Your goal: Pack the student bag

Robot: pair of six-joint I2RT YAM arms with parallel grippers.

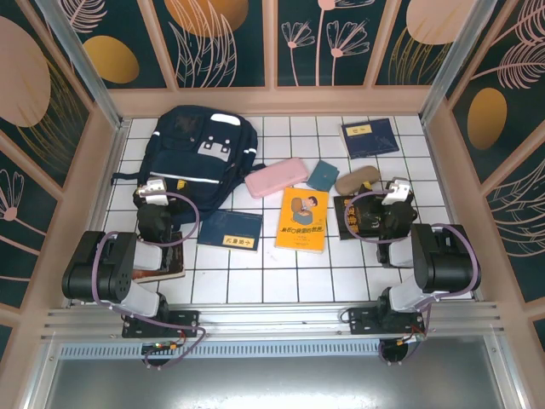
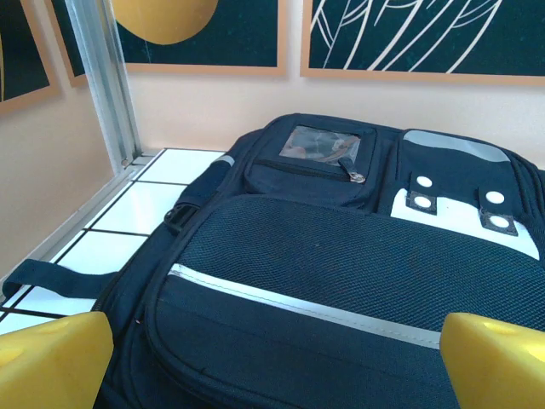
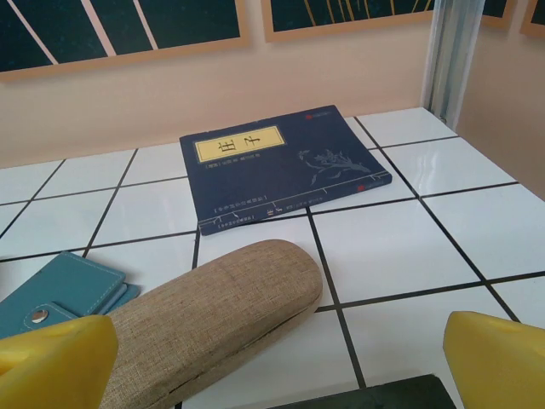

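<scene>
The student bag [image 1: 197, 153] lies flat at the back left of the tiled table, navy blue with a thin white stripe and white-grey buckle patches. My left gripper [image 1: 153, 192] hovers at the bag's near edge, open. In the left wrist view the bag [image 2: 341, 256] spreads between my yellow fingertips [image 2: 51, 358], which stand wide apart with nothing held. My right gripper [image 1: 397, 189] is open at the right, just short of a tan glasses case [image 3: 213, 324]. Nothing sits between its yellow fingertips [image 3: 498, 358].
A pink pencil case [image 1: 276, 177], a teal wallet [image 1: 323, 175] and the tan glasses case [image 1: 356, 181] lie mid-table. A yellow book [image 1: 302, 220] and a navy book [image 1: 229, 229] lie nearer. Another navy book [image 1: 369, 137] lies back right. A dark book [image 1: 351, 217] lies by the right arm.
</scene>
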